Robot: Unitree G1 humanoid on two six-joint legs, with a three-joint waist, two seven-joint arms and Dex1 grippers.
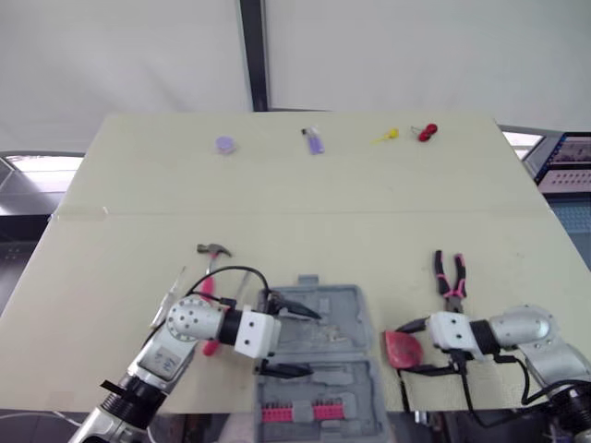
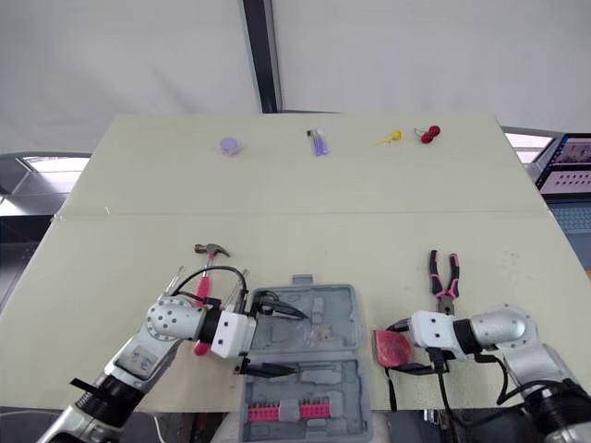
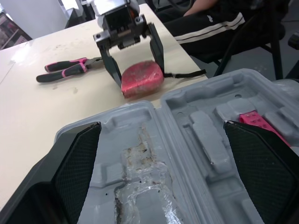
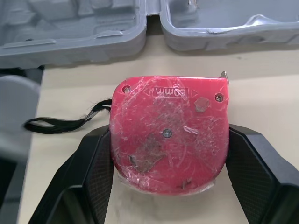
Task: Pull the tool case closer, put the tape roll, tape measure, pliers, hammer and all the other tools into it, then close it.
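Table (image 1: 277, 203) | left pincer (image 1: 312, 343) open over tool case (image 1: 346, 309) | right pincer (image 1: 403, 350) clamps tape measure (image 4: 169, 130) | left-wrist: person (image 3: 210, 23)

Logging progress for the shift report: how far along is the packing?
Not done yet: tool case lies open at the near edge of the table. In hand: right gripper grips the tape measure, lying beside the case. Left: pliers, hammer, tape roll, small items, then closing.
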